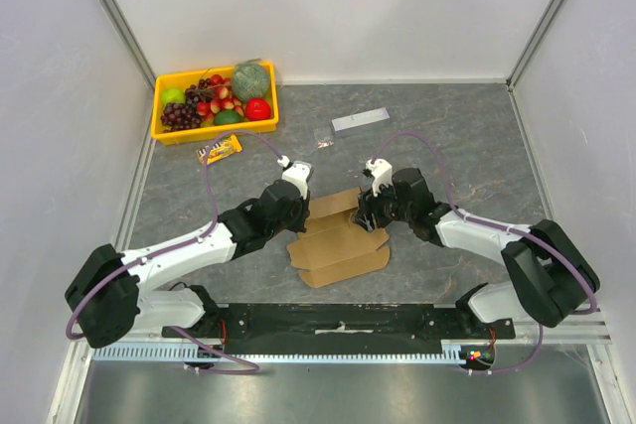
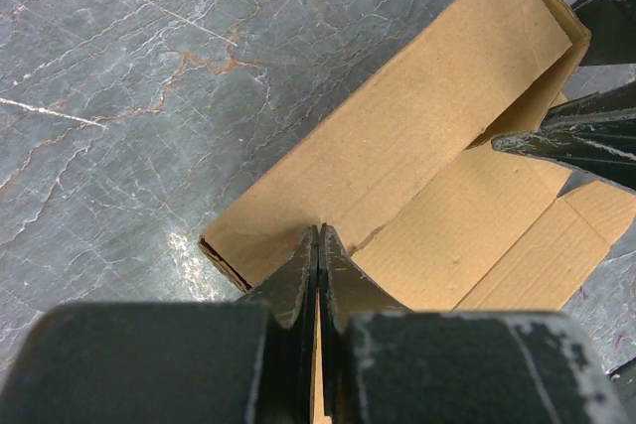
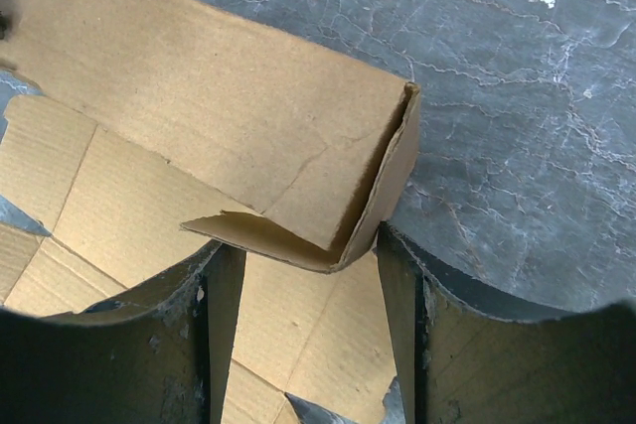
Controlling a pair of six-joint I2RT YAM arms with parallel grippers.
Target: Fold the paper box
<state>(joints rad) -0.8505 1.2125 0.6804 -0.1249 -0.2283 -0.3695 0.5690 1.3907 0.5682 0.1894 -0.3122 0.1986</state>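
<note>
Looking down from the top camera, we see the paper box (image 1: 343, 245) near the centre of the grey marbled table (image 1: 467, 136), just above the 2 arm bases. It is plain brown cardboard, partly folded: 1 long wall stands up along the upper side, and the rest lies flat with its flaps spread toward the bottom of the frame.

The left gripper (image 2: 318, 250) reaches in from the left of the box. In its wrist view the 2 fingers are pressed together, with nothing held between them, and their tips are at the face of the raised wall, by its near end.

The right gripper (image 3: 310, 275) comes in from the right. Its jaws stand a fair way apart, and the folded corner at the far end of that wall sits just at their tips. Flat cardboard shows in the gap between the fingers. We cannot tell whether either finger presses on the corner.

In the upper left of the top view, a yellow tray (image 1: 157, 116) holds purple grapes (image 1: 179, 114), a red fruit (image 1: 259, 108) and other produce. A wrapped snack bar (image 1: 220, 149) lies just below the tray. A grey-white strip (image 1: 360, 119) lies at the upper middle, well apart from the box.
</note>
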